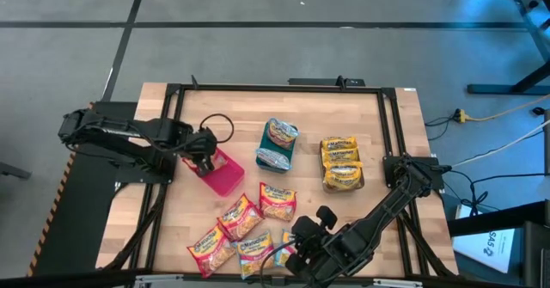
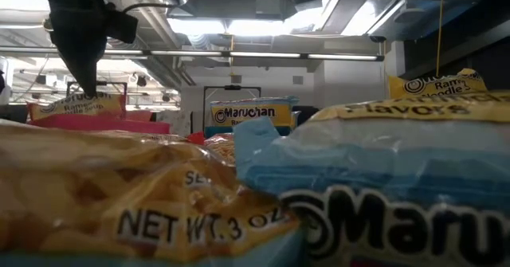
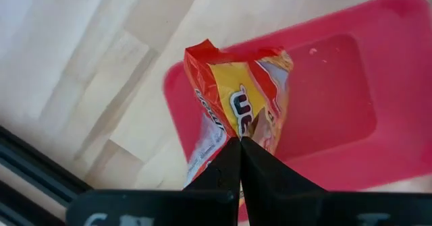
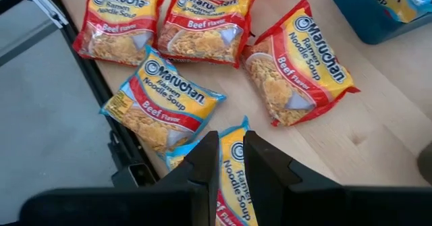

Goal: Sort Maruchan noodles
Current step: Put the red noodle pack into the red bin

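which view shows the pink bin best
The left wrist view: the pink bin fills the picture under the left hand, which holds a red packet. The high view shows it small; the others barely or not at all.

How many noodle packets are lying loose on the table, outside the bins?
5, clustered together: three red packets, a blue-edged packet beside them, another under the right gripper. The arm may hide more.

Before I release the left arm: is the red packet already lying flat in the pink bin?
No. The left gripper is shut on the red packet, which hangs upright above the pink bin.
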Robot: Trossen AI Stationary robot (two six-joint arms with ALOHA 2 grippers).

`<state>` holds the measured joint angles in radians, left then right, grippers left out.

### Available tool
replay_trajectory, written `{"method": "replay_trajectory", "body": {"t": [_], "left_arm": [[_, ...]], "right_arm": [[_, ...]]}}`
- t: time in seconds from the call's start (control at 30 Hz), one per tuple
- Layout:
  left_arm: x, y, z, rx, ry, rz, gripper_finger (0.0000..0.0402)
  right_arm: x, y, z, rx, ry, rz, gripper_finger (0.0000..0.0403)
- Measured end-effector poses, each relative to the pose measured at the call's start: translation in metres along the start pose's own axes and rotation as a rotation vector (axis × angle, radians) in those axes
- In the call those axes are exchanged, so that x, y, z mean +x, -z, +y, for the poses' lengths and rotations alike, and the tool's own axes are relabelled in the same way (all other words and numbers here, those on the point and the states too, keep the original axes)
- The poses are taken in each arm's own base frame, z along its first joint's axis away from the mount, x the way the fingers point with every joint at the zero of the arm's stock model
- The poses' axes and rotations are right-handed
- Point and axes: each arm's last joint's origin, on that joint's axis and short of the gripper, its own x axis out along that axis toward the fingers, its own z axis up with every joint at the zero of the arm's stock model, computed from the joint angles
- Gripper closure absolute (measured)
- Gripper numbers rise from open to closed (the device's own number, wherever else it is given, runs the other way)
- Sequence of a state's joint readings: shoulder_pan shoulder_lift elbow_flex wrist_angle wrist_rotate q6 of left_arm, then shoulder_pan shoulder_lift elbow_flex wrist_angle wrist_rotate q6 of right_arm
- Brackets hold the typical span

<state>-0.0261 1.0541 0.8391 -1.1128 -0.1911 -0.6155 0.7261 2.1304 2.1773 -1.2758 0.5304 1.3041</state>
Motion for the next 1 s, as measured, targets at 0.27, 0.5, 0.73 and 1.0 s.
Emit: {"method": "replay_trajectory", "body": {"t": [0.27,0.5,0.73,1.0], "left_arm": [[0.001,-0.001,0.000,0.015,-0.034,-0.015,0.0378],[0.001,-0.001,0.001,0.027,-0.042,-0.015,0.0342],[-0.038,-0.011,0.000,0.022,0.093,-0.057,0.0337],[-0.092,-0.003,-0.020,0.049,0.526,-0.025,0.0337]], "right_arm": [[0.000,0.000,0.002,0.012,-0.030,0.027,0.0336],[0.000,0.001,0.003,0.012,-0.033,0.034,0.0336],[0.000,0.001,0.002,0.008,-0.031,0.034,0.0336],[0.000,0.001,0.001,-0.026,-0.018,0.038,0.0336]]}}
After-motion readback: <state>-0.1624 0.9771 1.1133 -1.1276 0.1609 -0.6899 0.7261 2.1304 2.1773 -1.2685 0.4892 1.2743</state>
